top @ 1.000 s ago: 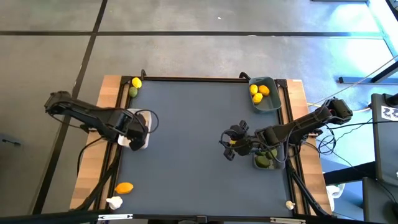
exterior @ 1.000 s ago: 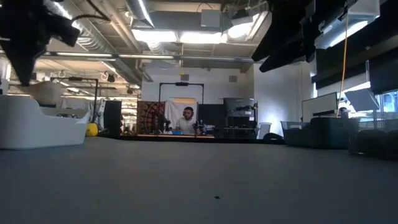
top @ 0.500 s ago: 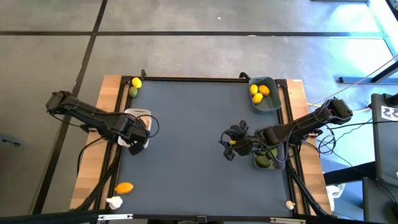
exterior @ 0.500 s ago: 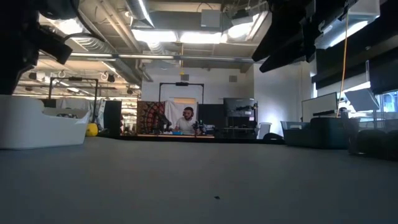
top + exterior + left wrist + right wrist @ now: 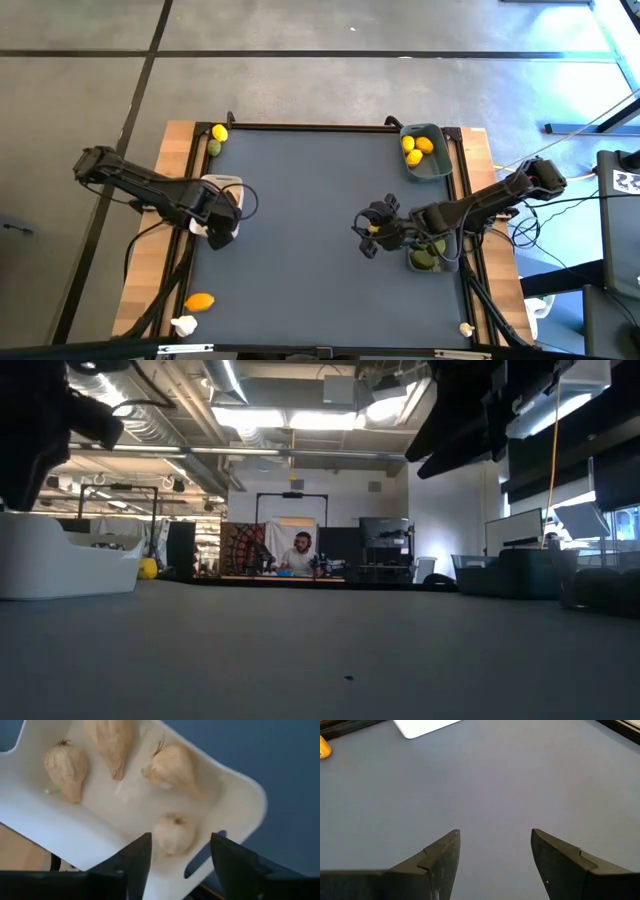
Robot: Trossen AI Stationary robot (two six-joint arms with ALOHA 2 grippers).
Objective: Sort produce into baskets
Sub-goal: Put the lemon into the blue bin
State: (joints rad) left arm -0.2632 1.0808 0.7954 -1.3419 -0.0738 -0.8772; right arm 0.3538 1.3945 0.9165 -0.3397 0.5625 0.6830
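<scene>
My left gripper [image 5: 222, 214] is open above the white basket [image 5: 222, 181] at the table's left side. In the left wrist view [image 5: 180, 840] its fingers stand over the basket [image 5: 75, 835]. Several garlic bulbs [image 5: 172, 834] lie on the basket's floor. My right gripper [image 5: 366, 236] is open and empty over bare table, left of the dark grey basket [image 5: 445, 262], which holds limes [image 5: 424, 259]. The blue-grey basket [image 5: 436, 167] at the far right holds lemons [image 5: 415, 148]. Loose on the table's left edge are an orange fruit, a garlic bulb [image 5: 184, 324], and a lemon [image 5: 219, 132] beside a lime [image 5: 213, 148].
Another garlic bulb [image 5: 466, 327] lies at the near right corner. The middle of the grey mat [image 5: 300, 220] is bare. Wooden strips [image 5: 140, 290] run along the table's sides. A person [image 5: 300, 552] sits far off in the room beyond the table.
My left gripper has come down a little above the white basket. In the low view, an off-white bulb that showed just above the basket's rim under the gripper no longer shows. My right arm has kept still.
</scene>
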